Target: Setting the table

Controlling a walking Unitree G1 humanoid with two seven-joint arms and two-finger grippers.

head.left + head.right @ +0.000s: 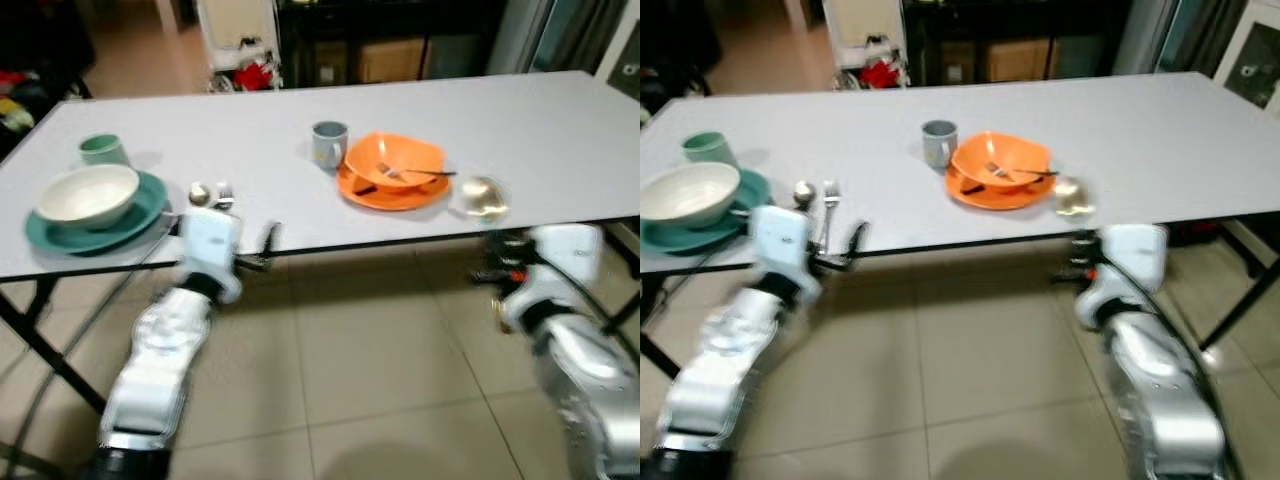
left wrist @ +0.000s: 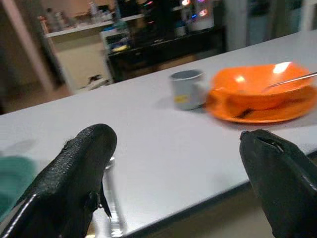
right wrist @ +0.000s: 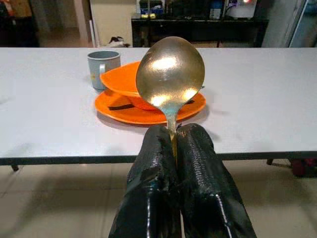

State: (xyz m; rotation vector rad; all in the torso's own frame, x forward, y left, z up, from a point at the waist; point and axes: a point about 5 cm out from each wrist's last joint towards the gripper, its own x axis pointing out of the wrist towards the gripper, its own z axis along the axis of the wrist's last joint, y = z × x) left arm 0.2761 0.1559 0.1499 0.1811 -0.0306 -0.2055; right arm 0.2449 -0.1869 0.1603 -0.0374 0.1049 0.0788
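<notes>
Right gripper (image 3: pixel 173 144) pinches your spoon (image 3: pixel 170 74) before the orange plate (image 3: pixel 119 111); left gripper (image 2: pixel 173 163) gapes, fork (image 1: pixel 829 205) near.

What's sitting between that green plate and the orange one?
A spoon and fork near the green plate, then the grey mug beside the orange plate; right eye view.

A pale grey table (image 1: pixel 560 130) was seen, with an orange bowl (image 1: pixel 395 160) on an orange plate (image 1: pixel 390 192), a grey mug (image 1: pixel 329 144), a cream bowl (image 1: pixel 88 194) on a teal plate (image 1: pixel 95 226), a green cup (image 1: pixel 103 150) (pale), and a golden spoon (image 3: pixel 170 79).
</notes>
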